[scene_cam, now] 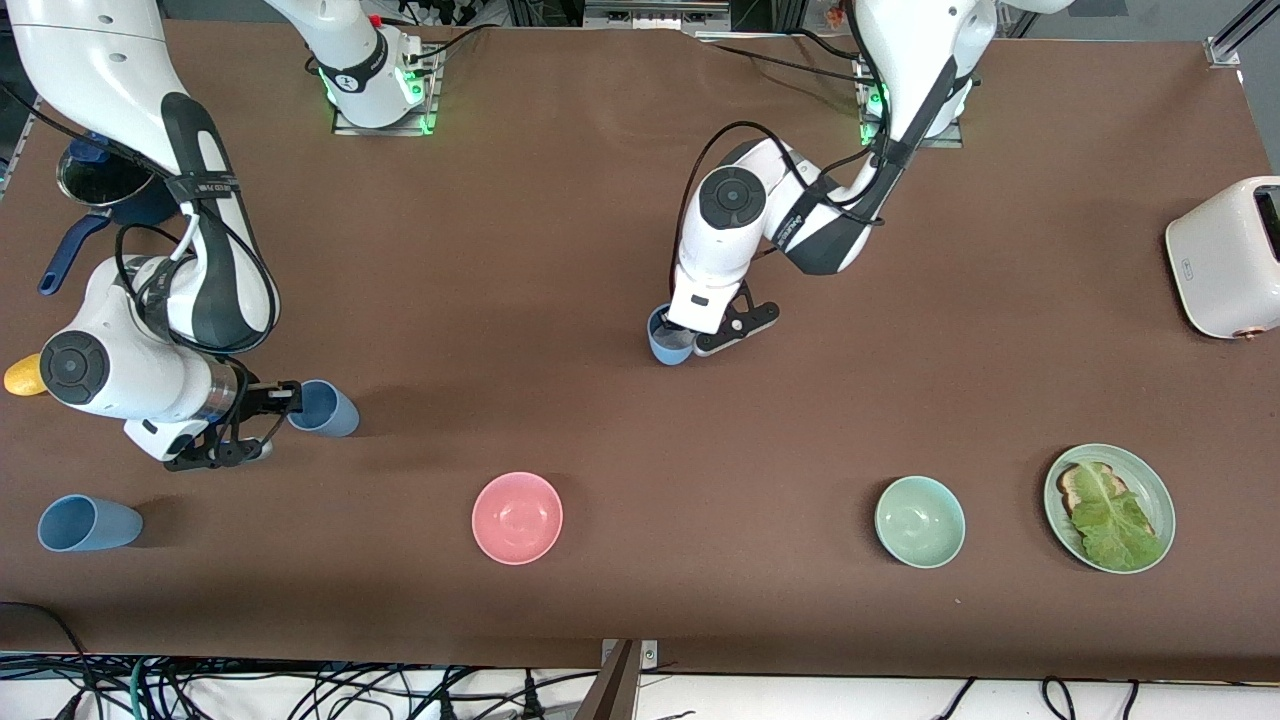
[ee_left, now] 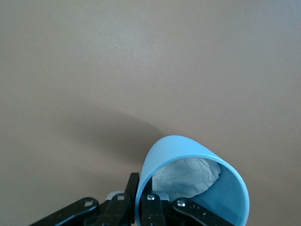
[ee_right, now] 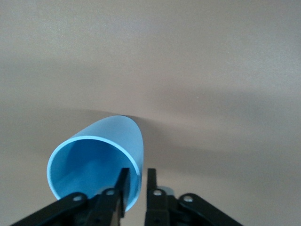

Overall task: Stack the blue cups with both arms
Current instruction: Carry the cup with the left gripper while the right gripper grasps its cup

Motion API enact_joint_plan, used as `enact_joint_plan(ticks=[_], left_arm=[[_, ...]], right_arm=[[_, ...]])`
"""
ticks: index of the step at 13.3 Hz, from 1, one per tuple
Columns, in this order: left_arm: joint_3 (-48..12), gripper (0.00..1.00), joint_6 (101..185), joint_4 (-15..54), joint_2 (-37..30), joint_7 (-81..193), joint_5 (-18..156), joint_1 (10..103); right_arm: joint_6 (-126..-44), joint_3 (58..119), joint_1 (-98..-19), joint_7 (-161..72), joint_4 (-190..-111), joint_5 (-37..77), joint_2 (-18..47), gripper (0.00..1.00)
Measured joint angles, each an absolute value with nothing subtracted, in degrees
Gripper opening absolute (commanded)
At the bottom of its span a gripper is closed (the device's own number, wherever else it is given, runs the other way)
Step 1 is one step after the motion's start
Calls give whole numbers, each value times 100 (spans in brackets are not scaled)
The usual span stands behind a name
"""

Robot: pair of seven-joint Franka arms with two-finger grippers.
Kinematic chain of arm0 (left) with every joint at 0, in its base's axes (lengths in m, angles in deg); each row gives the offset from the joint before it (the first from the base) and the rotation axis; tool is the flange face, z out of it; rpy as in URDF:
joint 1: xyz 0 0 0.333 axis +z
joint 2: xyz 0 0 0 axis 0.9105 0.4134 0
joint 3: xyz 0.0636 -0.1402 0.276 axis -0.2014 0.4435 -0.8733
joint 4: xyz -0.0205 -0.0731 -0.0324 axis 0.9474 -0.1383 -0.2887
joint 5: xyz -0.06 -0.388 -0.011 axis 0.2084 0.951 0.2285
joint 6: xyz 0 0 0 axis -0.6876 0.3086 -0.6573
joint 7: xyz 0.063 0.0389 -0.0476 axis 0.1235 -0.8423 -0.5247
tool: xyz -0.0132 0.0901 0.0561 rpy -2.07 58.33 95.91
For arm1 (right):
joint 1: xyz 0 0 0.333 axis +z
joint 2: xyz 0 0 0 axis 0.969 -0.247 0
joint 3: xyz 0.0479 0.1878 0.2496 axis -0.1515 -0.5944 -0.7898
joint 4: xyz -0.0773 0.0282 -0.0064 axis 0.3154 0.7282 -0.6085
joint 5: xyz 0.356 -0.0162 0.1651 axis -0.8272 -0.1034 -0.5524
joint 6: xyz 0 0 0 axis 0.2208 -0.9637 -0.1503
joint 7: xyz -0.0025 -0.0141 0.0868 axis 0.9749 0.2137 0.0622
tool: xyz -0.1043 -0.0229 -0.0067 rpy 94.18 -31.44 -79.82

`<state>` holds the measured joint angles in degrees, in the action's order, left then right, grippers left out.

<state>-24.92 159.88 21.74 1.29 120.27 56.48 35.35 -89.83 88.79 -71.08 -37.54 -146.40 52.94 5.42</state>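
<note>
- Gripping a blue cup by its rim, the left gripper sits low near the middle of the brown bench; its jaws are closed on the rim wall, 1 finger inside the mouth and 1 outside, as the left wrist view shows.
- That cup shows something crumpled and white inside it in the left wrist view.
- The right gripper is at the right arm's end of the bench, its jaws closing on the rim of a second blue cup, which is standing upright with its mouth up.
- In the right wrist view this second cup has 1 finger inside the mouth and 1 outside, not yet clamped on the wall.
- A third blue cup stands upright, nearer to the front camera than the right gripper and well apart from the other 2 cups.
- A pink bowl, a pale green bowl and a green plate carrying toast and a lettuce leaf stand in a row along the bench edge nearest the front camera.
- A white toaster sits at the left arm's end; a dark blue saucepan and a yellow object sit at the right arm's end.
</note>
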Motion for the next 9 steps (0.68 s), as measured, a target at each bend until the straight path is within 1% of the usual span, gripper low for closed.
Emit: enact_joint_plan(ticks=[5,8,9], left_arm=[[-2521,0,15988,2052,283,12038,5647,3531],[-2521,0,15989,1922,415,12068,5647,3518],[-2521,2,15989,1900,446,12076,5647,3512]], right_arm=[[-9039,8874,-7108,-3753,-14606,5290,545,0],[-8842,8824,-7090,-3753,-14263,5278,583,0],[-8749,8809,-7080,-3754,-14127,5244,602,0]])
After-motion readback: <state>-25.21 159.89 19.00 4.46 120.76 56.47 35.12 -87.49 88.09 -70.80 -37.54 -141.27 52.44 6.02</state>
